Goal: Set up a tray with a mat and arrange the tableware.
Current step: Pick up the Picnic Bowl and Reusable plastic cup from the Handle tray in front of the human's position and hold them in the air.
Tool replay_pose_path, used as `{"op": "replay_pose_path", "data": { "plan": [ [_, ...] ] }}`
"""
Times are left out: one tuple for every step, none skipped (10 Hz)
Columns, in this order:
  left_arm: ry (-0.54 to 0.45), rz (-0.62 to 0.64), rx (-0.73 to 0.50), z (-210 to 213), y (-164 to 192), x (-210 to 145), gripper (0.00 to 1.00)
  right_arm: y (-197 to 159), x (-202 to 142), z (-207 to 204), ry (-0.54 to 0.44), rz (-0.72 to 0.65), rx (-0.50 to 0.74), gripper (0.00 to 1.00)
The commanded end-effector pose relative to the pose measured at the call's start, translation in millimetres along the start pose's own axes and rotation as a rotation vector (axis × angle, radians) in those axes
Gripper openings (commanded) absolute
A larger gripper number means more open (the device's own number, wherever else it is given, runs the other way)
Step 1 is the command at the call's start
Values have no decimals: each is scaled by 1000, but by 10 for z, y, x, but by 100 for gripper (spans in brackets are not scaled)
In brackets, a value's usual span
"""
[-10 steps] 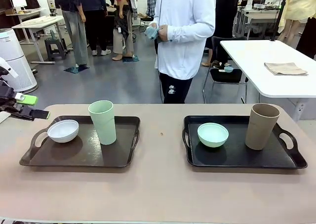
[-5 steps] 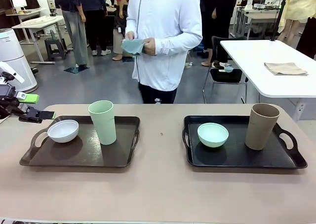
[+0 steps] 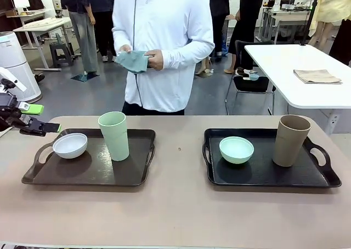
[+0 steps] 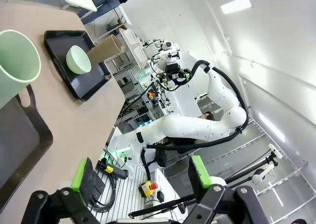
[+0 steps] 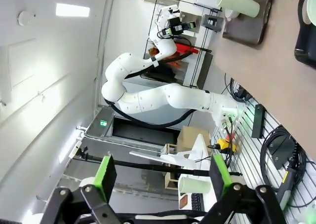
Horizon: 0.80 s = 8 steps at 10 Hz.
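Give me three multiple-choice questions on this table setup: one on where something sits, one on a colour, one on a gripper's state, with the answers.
1. Where is the white bowl?
A. on the left tray
B. on the right tray
C. on the bare table

2. What colour is the tumbler on the right tray?
A. pale green
B. tan
C. white

3. How is the left gripper?
A. shut on a bowl
B. shut on a tumbler
C. open and empty

Answers:
1 A: it sits on that tray beside the green tumbler.
2 B: it stands tan beside the mint bowl.
3 C: its jaws stand apart with nothing between them.
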<state>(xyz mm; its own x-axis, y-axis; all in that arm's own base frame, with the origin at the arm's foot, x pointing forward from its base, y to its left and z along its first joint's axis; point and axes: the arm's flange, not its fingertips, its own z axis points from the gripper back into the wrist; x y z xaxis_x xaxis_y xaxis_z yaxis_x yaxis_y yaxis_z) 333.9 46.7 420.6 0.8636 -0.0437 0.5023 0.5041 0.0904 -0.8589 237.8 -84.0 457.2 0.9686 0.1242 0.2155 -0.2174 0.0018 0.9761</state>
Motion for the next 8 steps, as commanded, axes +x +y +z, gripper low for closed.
{"op": "replay_pose_path", "data": {
  "plan": [
    [-2, -9, -7, 11, -47, -4, 100, 17, 43, 5, -8, 23, 27, 100],
    [-2, -9, -7, 11, -47, -4, 100, 17, 43, 5, -8, 23, 27, 100],
    [-2, -9, -7, 11, -47, -4, 100, 17, 43, 5, -8, 23, 27, 100],
    [-2, -9, -7, 11, -47, -4, 100, 17, 43, 5, -8, 23, 27, 100],
    [-2, -9, -7, 11, -47, -4, 100, 17, 43, 5, -8, 23, 27, 100],
    [-2, -9, -7, 11, -47, -4, 100, 17, 43, 5, -8, 23, 27, 100],
    [-2, -9, -7, 11, -47, -4, 100, 17, 43, 5, -8, 23, 27, 100],
    [-2, -9, -7, 11, -47, -4, 100, 17, 43, 5, -8, 23, 27, 100]
  ]
}}
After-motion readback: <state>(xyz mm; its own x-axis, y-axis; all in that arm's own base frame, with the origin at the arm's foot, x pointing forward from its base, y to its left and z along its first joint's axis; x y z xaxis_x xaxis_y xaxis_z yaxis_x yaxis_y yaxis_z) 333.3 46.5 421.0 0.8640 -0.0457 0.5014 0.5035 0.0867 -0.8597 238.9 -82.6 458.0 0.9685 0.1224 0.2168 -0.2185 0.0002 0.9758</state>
